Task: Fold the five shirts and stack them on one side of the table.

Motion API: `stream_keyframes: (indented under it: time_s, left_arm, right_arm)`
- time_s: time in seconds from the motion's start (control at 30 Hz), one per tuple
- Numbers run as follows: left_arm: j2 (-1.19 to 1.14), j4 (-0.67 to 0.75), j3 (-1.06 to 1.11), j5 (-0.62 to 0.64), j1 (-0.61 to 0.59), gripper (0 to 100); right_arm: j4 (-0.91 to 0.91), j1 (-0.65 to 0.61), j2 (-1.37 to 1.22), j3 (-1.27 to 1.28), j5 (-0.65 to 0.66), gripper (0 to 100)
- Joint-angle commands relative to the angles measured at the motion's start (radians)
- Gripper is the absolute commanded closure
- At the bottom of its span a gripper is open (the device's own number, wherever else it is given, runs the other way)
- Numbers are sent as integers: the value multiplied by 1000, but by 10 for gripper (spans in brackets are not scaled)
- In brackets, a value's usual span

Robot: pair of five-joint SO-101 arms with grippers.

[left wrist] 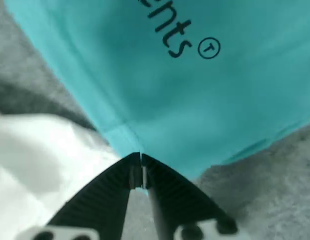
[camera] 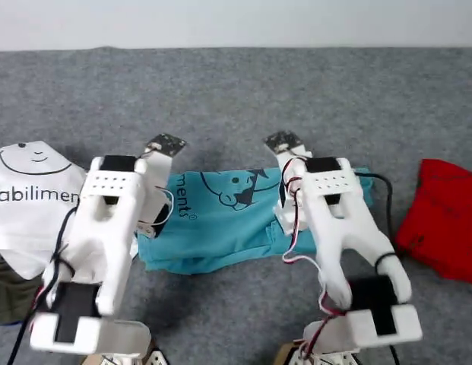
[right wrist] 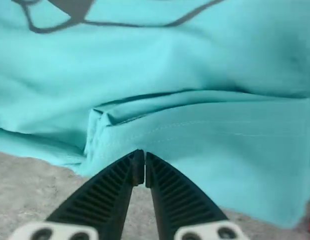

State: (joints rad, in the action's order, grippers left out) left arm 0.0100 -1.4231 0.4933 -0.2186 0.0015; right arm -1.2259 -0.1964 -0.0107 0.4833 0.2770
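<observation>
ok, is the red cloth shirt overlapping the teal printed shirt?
No, bare grey table shows between the red cloth shirt and the teal printed shirt.

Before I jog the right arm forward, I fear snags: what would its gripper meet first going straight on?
The teal shirt: the right gripper, fingers shut, points at its folded hem, so it would likely push into that fold first. Whether it already touches is unclear.
</observation>
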Motion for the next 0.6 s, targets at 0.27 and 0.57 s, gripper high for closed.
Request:
stream_keyframes:
  time_s: [0.27, 0.57]
  left_arm:
    - [-161, 44, -1, -109, -40, 995]
    - [-160, 63, -2, -110, -58, 995]
  right_arm:
    - [10, 125, -117, -51, 140, 989]
    - [-41, 208, -127, -52, 192, 989]
